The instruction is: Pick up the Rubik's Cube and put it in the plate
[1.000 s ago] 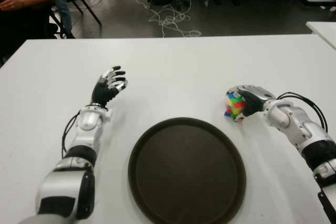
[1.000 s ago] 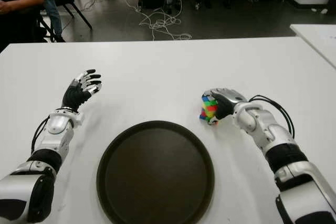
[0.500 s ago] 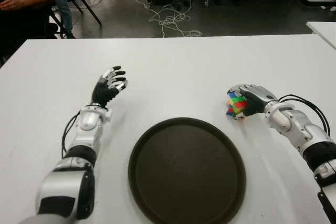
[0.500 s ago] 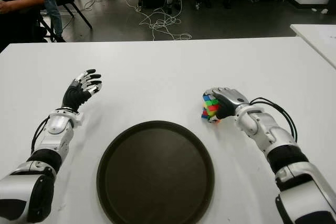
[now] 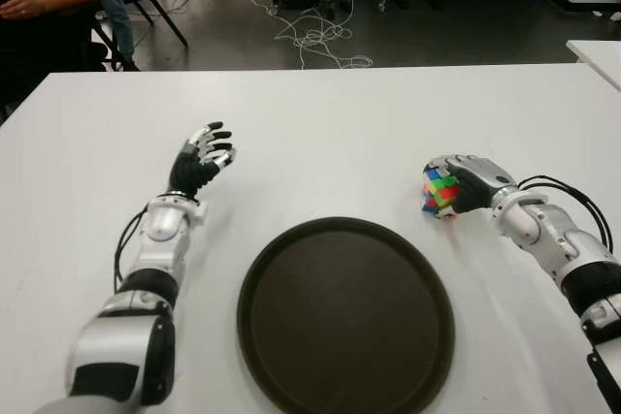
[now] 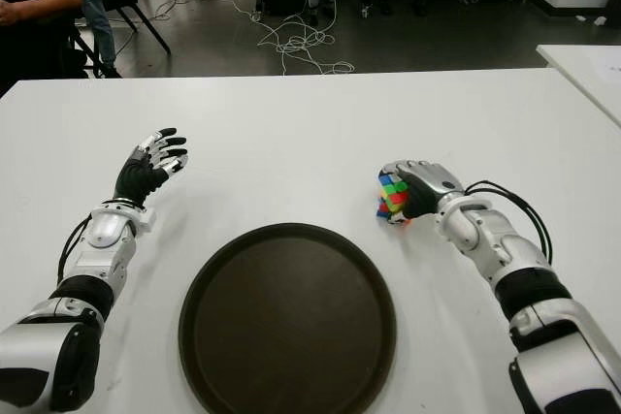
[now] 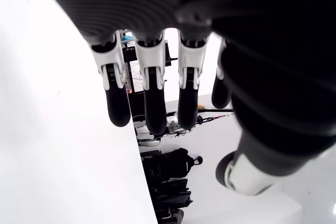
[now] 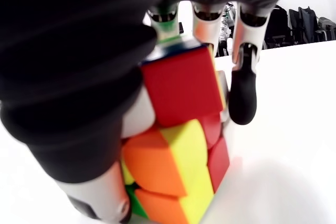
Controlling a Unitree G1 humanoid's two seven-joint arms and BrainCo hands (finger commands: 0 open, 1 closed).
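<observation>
The Rubik's Cube (image 5: 438, 191) is a small many-coloured cube on the white table, just right of the plate's far edge. My right hand (image 5: 462, 184) has its fingers curled over it; the right wrist view shows the cube (image 8: 181, 145) pressed against the palm with fingertips (image 8: 242, 95) wrapped round its far side. The plate (image 5: 345, 313) is a round dark brown tray near the table's front, with nothing in it. My left hand (image 5: 200, 160) shows to the left of the plate, raised, fingers spread and holding nothing.
The white table (image 5: 330, 123) stretches beyond both hands. A seated person (image 5: 39, 7) is at the far left corner. Cables (image 5: 310, 36) lie on the floor behind the table. Another white table's corner (image 5: 597, 50) shows at the right.
My right hand has shifted slightly right and away with the cube in its grasp. The left hand and the plate have not moved.
</observation>
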